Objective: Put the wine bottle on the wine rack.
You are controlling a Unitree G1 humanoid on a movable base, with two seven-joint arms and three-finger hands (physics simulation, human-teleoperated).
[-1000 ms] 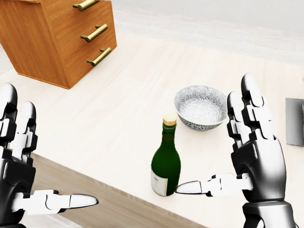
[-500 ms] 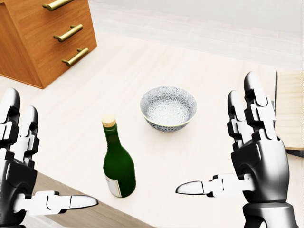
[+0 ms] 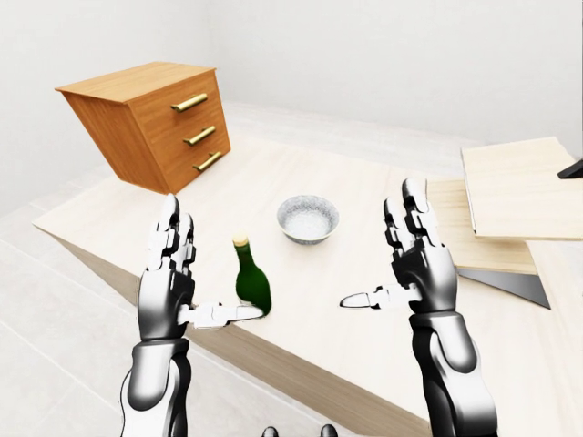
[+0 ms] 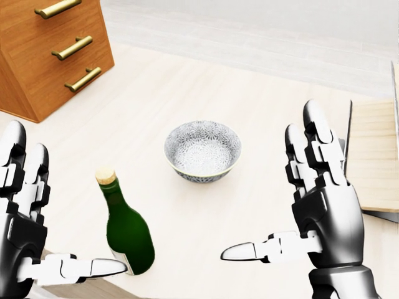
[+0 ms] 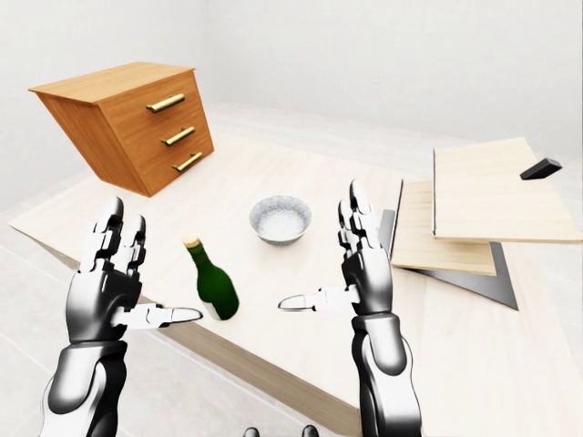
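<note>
A dark green wine bottle [image 4: 129, 234] with a cork and a pale label stands upright on the pale wooden table [image 4: 187, 81], close to its near edge. My left hand [image 4: 65, 208] is open at the bottom left of the head view. Its thumb tip reaches the bottle's base; I cannot tell whether they touch. Open as well, my right hand [image 4: 268, 187] stands to the right of the bottle with a wide gap between them and its thumb pointing left. The wine rack is the stack of pale boards at the right.
A patterned white bowl [image 4: 202, 150] sits above and to the right of the bottle in the head view. A wooden chest of drawers [image 3: 150, 118] stands at the table's upper left. Stacked pale boards [image 5: 487, 196] on a dark slab lie at the right, with a small black block [image 5: 541, 167] on top.
The whole picture has slid left, so the camera has moved right. The bottle now sits by my left hand instead of my right. Both hands stay open.
</note>
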